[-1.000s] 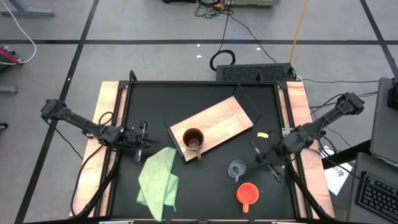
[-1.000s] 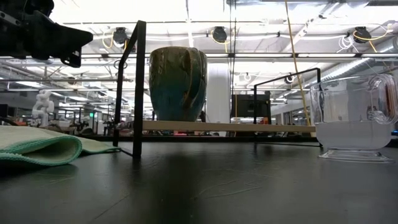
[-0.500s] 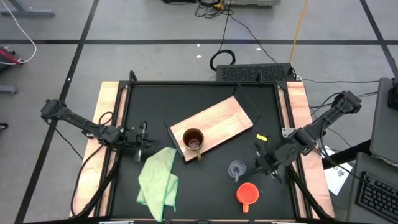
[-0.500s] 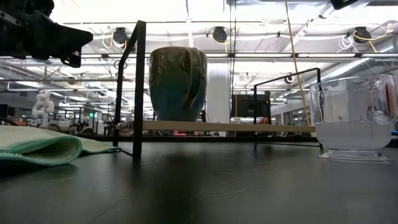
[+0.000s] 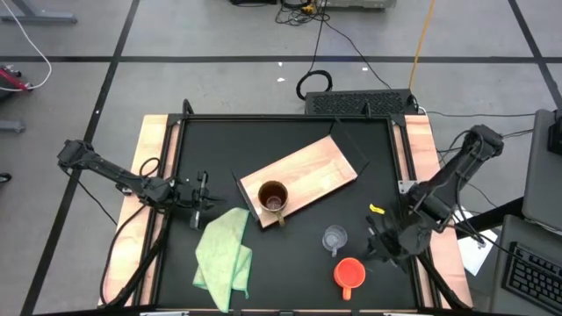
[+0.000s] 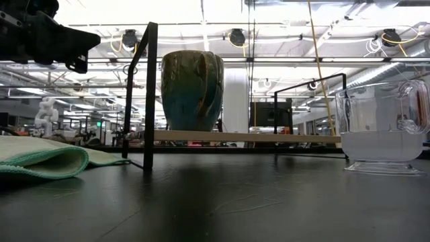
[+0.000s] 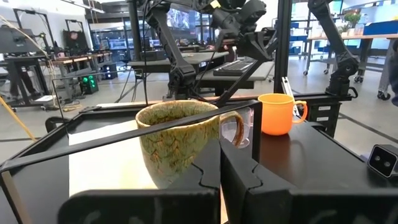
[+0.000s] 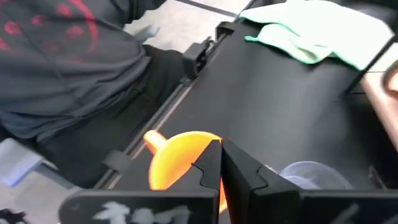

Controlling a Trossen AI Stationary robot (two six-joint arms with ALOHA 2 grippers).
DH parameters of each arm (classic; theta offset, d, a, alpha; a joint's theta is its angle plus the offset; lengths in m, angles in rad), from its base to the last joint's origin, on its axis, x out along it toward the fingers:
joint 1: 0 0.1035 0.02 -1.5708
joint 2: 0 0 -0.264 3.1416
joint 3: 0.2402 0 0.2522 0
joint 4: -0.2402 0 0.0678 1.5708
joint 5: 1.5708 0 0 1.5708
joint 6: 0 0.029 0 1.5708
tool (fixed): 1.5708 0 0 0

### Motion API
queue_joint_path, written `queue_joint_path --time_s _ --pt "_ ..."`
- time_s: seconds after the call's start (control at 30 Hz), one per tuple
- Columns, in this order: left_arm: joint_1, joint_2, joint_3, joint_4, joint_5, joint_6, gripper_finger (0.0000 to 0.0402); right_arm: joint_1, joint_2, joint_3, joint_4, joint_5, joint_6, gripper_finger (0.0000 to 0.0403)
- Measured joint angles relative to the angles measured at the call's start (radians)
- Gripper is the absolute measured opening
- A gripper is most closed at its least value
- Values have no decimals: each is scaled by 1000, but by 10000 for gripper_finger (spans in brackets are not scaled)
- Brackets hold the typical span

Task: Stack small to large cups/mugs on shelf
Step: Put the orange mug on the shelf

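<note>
The brown mug (image 5: 273,200) already stands on the near left end of the light-wood shelf (image 5: 320,171), handle pointing toward the near edge of the table (image 5: 290,263). Two vessels are not yet stacked: the clear glass cup (image 5: 334,239) stands on the black tabletop to the near right of the shelf, and the orange-red mug (image 5: 349,273) sits just nearer than it, close to the table's near right corner.

The step in hand looks like the approach to one of these two. The right gripper (image 5: 384,244) hangs low over the table just right of the glass cup and the orange-red mug, touching neither. In the right wrist view its fingers (image 8: 239,171) are pressed together with nothing between them, the orange-red mug showing just beyond the tips.

The left gripper (image 5: 201,204) waits at the left side of the table beside the light green cloth (image 5: 224,254); its fingers are likewise closed on nothing, facing the brown mug.

The next move probably calls for the right gripper to spread its fingers, settle over the orange-red mug's rim or handle, close, and carry it into the brown mug.
</note>
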Motion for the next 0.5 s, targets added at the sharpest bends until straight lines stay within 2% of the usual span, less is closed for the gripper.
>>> queue_joint_path --time_s 0.13,0.33,0.5 --pt "0 0 0 0 0 0 0 26 33 0 -2 14 53 0" --pt "0 0 0 3 0 0 0 9 121 0 -10 24 170 0" --pt "0 0 0 4 0 -3 2 2 171 0 -9 20 197 4"
